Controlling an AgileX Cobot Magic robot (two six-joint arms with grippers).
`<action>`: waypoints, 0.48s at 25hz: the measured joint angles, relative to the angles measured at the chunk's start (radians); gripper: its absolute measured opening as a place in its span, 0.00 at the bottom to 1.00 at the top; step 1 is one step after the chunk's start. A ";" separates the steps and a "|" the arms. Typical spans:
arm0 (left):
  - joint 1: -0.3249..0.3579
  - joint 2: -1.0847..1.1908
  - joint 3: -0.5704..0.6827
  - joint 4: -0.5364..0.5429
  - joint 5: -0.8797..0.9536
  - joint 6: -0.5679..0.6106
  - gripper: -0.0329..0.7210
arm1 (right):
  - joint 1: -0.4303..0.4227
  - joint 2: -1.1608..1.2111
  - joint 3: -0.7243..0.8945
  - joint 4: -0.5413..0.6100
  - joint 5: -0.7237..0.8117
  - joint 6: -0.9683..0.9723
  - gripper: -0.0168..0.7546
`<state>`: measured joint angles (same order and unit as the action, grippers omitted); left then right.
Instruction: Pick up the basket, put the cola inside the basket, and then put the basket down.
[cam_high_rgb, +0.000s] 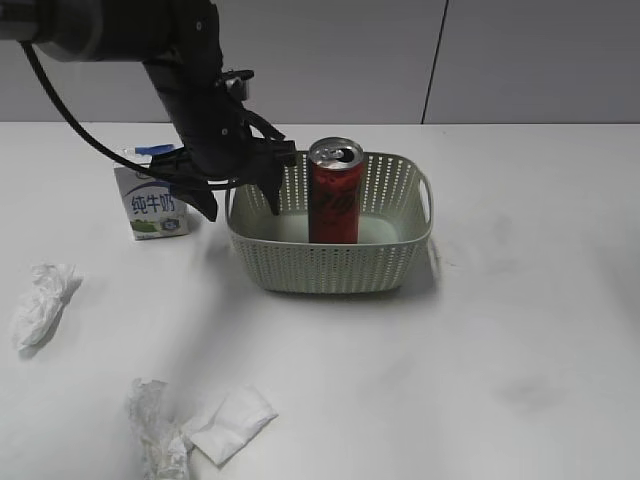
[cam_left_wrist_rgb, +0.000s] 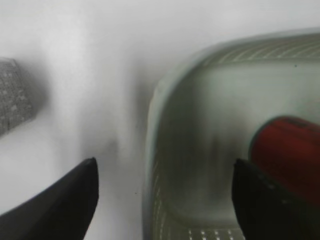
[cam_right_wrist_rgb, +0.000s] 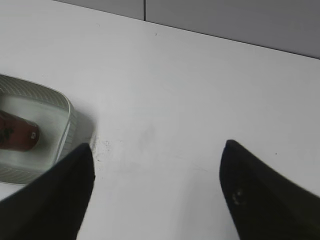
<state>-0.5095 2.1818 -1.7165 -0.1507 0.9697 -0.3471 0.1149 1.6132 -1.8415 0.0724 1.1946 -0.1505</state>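
Note:
The pale green basket (cam_high_rgb: 330, 262) stands on the white table, and the red cola can (cam_high_rgb: 336, 205) stands upright inside it. My left gripper (cam_high_rgb: 243, 204) is open and straddles the basket's left wall, one finger outside and one inside. In the left wrist view the basket's wall (cam_left_wrist_rgb: 155, 150) runs between the two fingers (cam_left_wrist_rgb: 165, 180), and the cola (cam_left_wrist_rgb: 287, 150) is at the right, blurred. My right gripper (cam_right_wrist_rgb: 157, 165) is open and empty over bare table, to the right of the basket (cam_right_wrist_rgb: 65, 120); the cola (cam_right_wrist_rgb: 17, 132) shows inside. The right arm is out of the exterior view.
A white-and-blue milk carton (cam_high_rgb: 150, 200) stands left of the basket, close behind my left gripper. Crumpled white tissues lie at the left (cam_high_rgb: 42, 300) and front left (cam_high_rgb: 160, 430), with a flat one (cam_high_rgb: 232, 422) beside them.

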 joint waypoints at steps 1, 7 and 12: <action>0.000 -0.004 0.000 -0.003 0.007 0.009 0.91 | 0.000 -0.001 0.000 0.000 0.000 0.000 0.79; 0.027 -0.080 0.000 -0.011 0.063 0.057 0.95 | 0.000 -0.027 0.015 0.001 0.001 0.001 0.79; 0.129 -0.177 -0.004 -0.012 0.129 0.120 0.95 | 0.000 -0.104 0.109 0.003 0.001 0.001 0.79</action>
<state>-0.3806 2.0046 -1.7209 -0.1626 1.0988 -0.2272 0.1149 1.5092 -1.7326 0.0755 1.1956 -0.1500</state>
